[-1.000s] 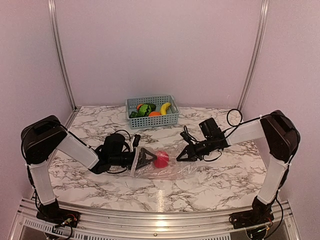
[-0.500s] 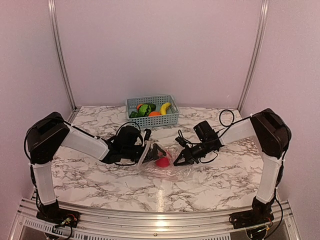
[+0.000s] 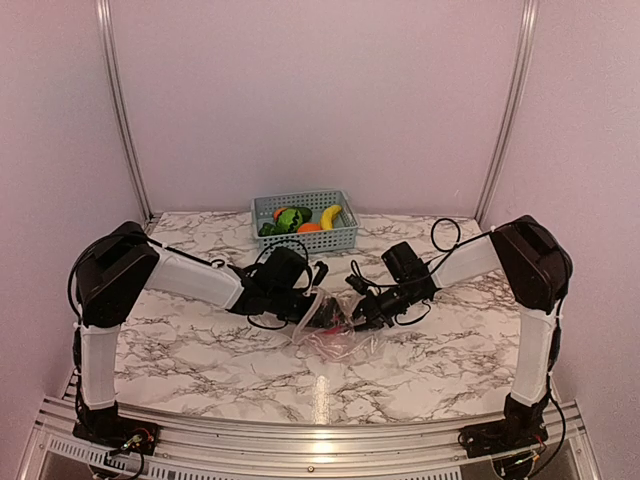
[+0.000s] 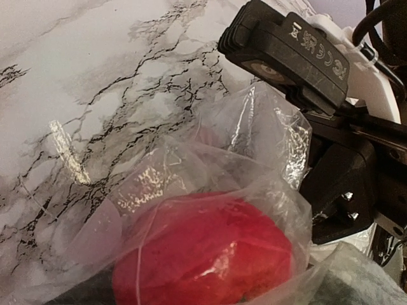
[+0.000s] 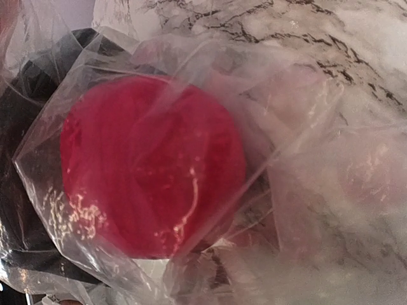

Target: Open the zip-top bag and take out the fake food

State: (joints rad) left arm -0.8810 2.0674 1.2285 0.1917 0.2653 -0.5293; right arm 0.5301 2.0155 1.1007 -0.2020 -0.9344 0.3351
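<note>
The clear zip-top bag lies crumpled on the marble table between my two grippers. Inside it is a red round fruit, large in the left wrist view and the right wrist view. My left gripper reaches into the bag's left end; its jaws stand open, one on each side of the fruit, mostly hidden by plastic. My right gripper is shut on the bag's bunched right end. More fake food lies in the basket: a yellow banana, a green piece and an orange fruit.
The light blue slatted basket stands at the back centre against the wall. The right gripper's black body fills the upper right of the left wrist view, close to the left gripper. Metal rails run along the table's front edge and the back corners.
Both arms have moved inward toward each other. The left gripper has pushed right, further into the bag, and widened its jaws. The bag has bunched up between the grippers.
</note>
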